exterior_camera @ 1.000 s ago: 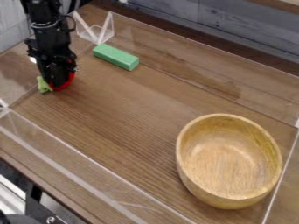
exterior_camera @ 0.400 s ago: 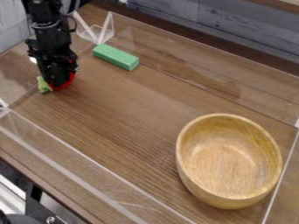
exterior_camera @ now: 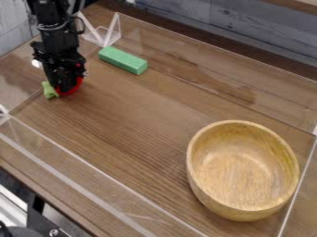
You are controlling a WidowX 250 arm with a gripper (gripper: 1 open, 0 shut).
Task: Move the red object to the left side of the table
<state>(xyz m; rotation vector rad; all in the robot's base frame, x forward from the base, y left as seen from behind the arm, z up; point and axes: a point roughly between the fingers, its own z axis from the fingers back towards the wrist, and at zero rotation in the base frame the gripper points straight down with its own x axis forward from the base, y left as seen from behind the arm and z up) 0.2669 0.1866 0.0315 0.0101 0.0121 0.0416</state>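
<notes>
The red object (exterior_camera: 72,85) is a small red ball with a light green piece (exterior_camera: 48,90) on its left side. It rests on the brown wood-grain table (exterior_camera: 148,120) near the far left wall. My black gripper (exterior_camera: 62,81) comes straight down over it, jaws shut on the red object, which shows only partly below the fingers. The arm rises out of the top left of the view.
A flat green rectangular block (exterior_camera: 122,61) lies just right of the gripper near the back wall. A large wooden bowl (exterior_camera: 244,168) sits at the front right. Low clear plastic walls (exterior_camera: 74,176) edge the table.
</notes>
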